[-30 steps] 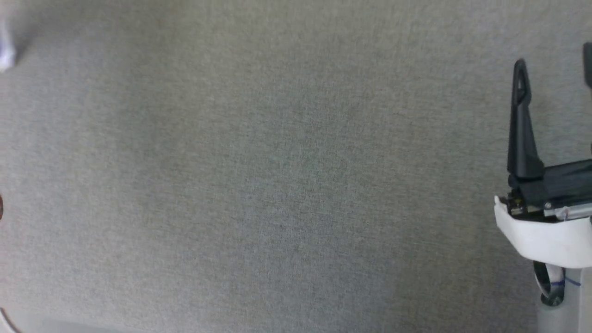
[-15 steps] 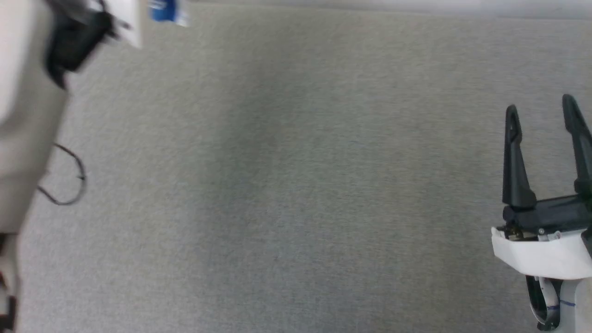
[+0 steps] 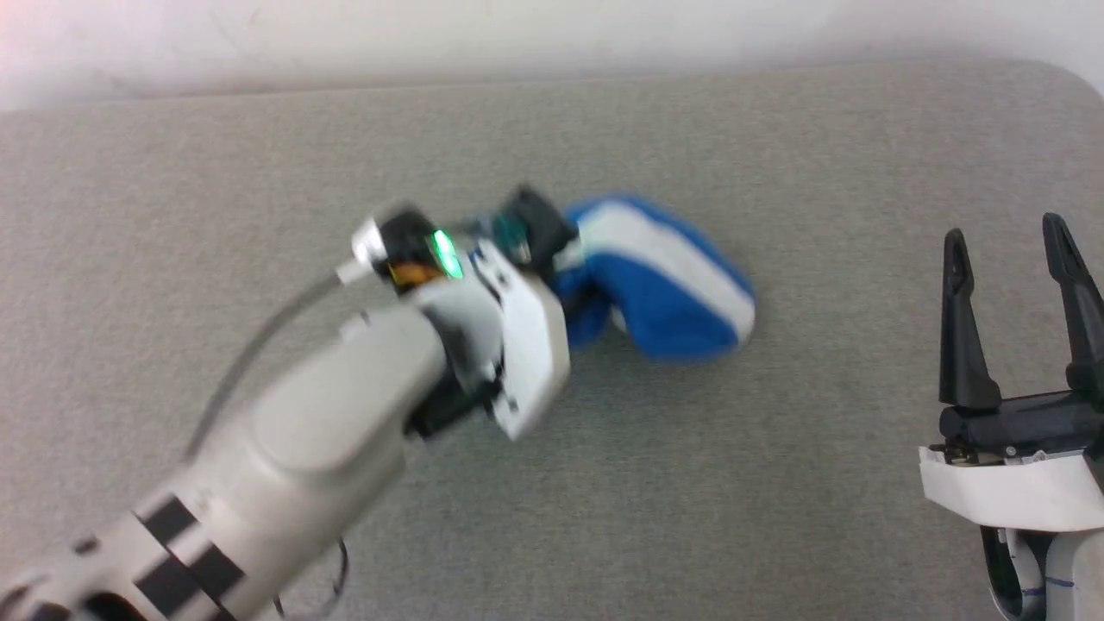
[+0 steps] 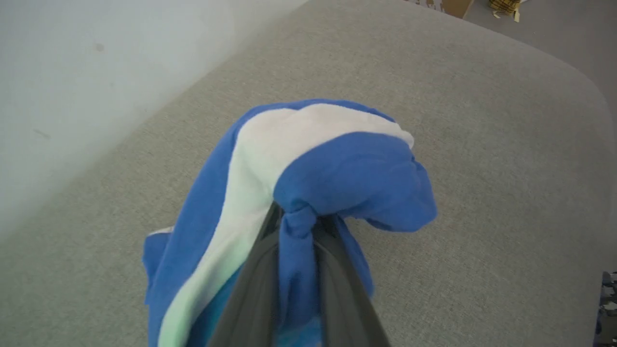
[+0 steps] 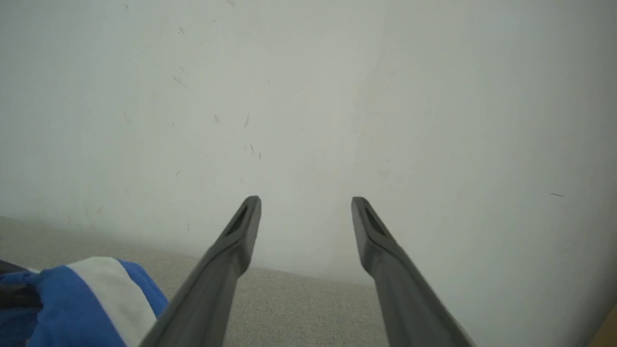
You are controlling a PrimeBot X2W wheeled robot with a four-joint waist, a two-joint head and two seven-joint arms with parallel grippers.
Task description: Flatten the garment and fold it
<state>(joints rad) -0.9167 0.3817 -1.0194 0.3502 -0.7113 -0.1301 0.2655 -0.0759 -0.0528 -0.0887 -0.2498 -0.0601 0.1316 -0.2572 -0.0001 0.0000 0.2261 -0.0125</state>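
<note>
- Fingers (image 4: 255,299) of the left gripper (image 4: 299,217) pinch the garment (image 4: 337,164); the right gripper (image 3: 1003,233) is wide apart and empty.
- The garment is a clump in the middle of the head view, on the grey mat (image 3: 776,483).
- Best to lay it down softly, then pull an edge flat.
- Its long side runs upper left to lower right.

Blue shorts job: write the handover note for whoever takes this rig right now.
Left pincer: shut on a bunch of the blue shorts.
Right pincer: open, empty, off to the right of the shorts.
Shorts: a crumpled lump, white stripe showing, over the middle of the grey cloth surface.
Done: shorts gripped.
Left: spread them flat, then fold.
</note>
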